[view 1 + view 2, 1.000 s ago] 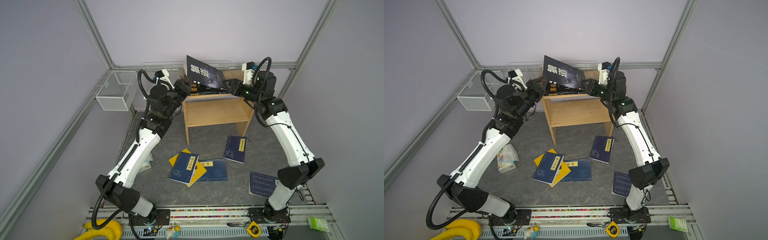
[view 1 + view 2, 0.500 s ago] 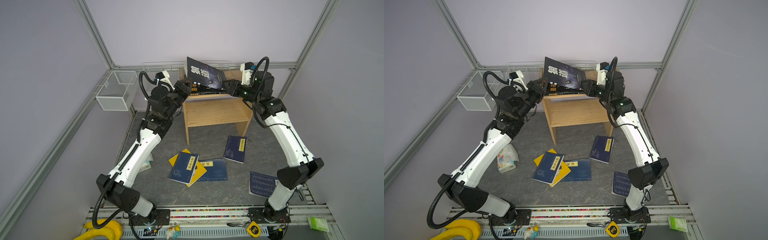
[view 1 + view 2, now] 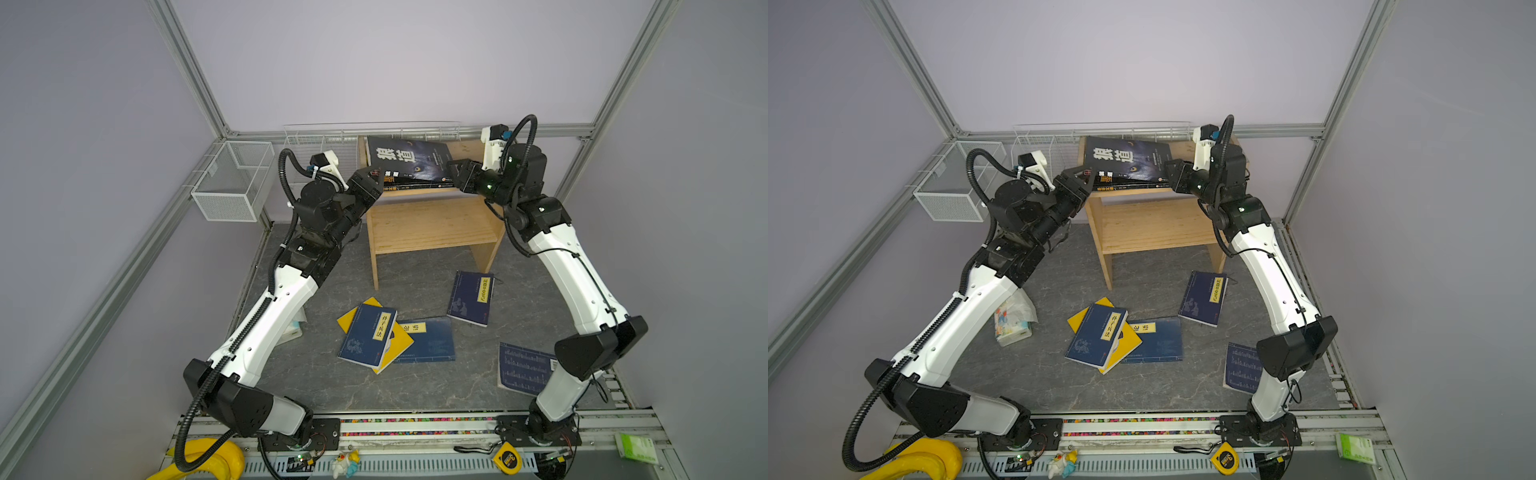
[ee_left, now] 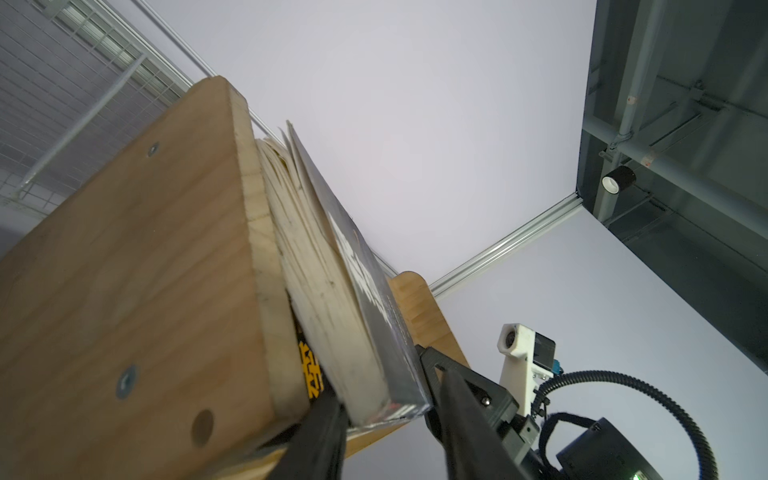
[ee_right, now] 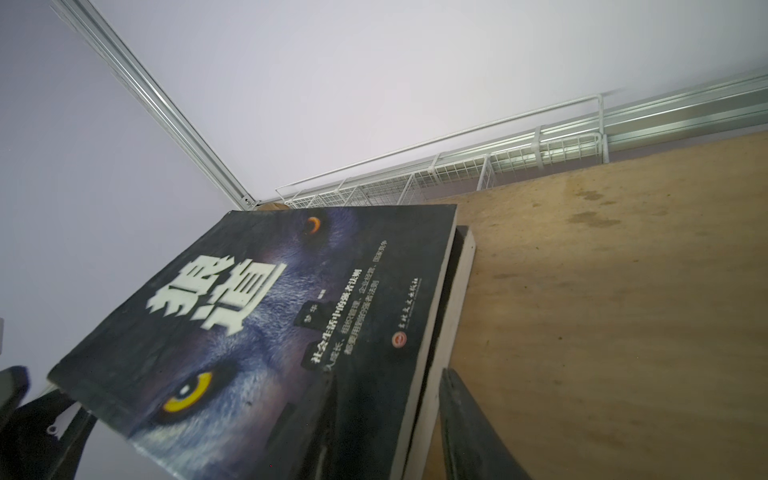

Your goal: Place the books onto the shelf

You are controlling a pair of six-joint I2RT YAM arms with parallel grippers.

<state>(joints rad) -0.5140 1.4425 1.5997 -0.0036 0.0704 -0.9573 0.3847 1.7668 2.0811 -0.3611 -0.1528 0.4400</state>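
Two black books lie stacked on top of the pine shelf (image 3: 432, 224) (image 3: 1150, 226). The upper one, a wolf-cover book (image 3: 409, 160) (image 3: 1127, 160) (image 5: 249, 316), rests tilted on the lower black book (image 3: 415, 187) (image 5: 461, 266). My left gripper (image 3: 376, 176) (image 4: 376, 374) is open, its jaws on either side of the wolf book's left front corner. My right gripper (image 3: 453, 168) (image 5: 386, 376) is open at the right front corner, with one finger over the cover. On the floor, a navy book (image 3: 368, 334) lies on a yellow book (image 3: 399, 343), with other navy books (image 3: 471, 297) nearby.
White wire baskets hang at the left wall (image 3: 232, 183) and behind the shelf (image 3: 324, 137). A tissue packet (image 3: 1013, 324) lies under my left arm. One navy book (image 3: 523, 368) is partly behind my right arm. A tape measure (image 3: 507, 459) sits on the front rail.
The wolf book has tipped down from a steeper lean to lie lower on the other black book. My left gripper has opened. My right gripper's jaws have narrowed slightly.
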